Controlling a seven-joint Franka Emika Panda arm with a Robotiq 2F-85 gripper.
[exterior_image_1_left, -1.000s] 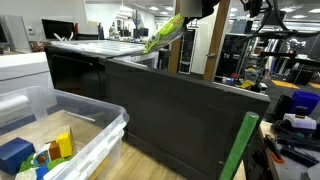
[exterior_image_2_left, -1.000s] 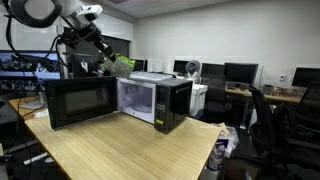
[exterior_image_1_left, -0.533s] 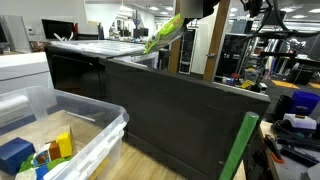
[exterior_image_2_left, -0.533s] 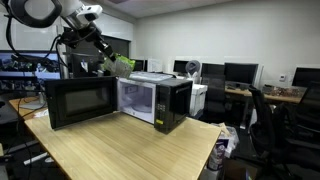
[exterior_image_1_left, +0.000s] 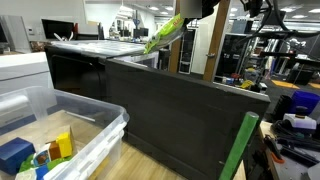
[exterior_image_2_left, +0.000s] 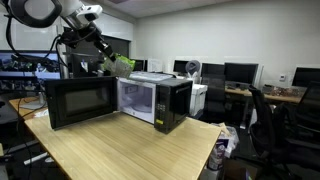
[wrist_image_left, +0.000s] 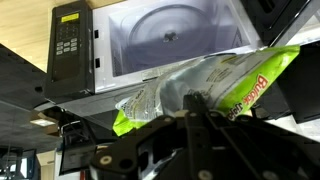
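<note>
Holding entry: gripper (wrist_image_left: 196, 108), jaws shut on a green snack bag (wrist_image_left: 225, 78), pinched at one end so the pack juts out slantwise. In an exterior view the same bag (exterior_image_2_left: 122, 64) hangs in the air, up beside the top of the microwave (exterior_image_2_left: 152, 98) and touching nothing but the jaws.

Progress, as judged: bag lifted and firmly gripped. Not set down, not released.
- Microwave door (exterior_image_2_left: 82, 102): swung wide open.
- Cavity, wrist view: holds only its glass turntable (wrist_image_left: 168, 35) (nothing else can be made out inside).
- Bag position: outside the cavity and above its opening.

Surface: pale wooden table (exterior_image_2_left: 130, 150), with the microwave standing toward its back. A clear plastic bin (exterior_image_1_left: 95, 125) sits just beside the dark door panel, with coloured toy blocks (exterior_image_1_left: 15, 155) lying in it.

Room: open-plan office.
- Desks carrying monitors (exterior_image_2_left: 240, 72) along the far side.
- Black office chairs (exterior_image_2_left: 268, 115) between the table and the desks.
- Plain white walls.
- Further workstations and ceiling lights recede behind the arm in the first exterior view.
</note>
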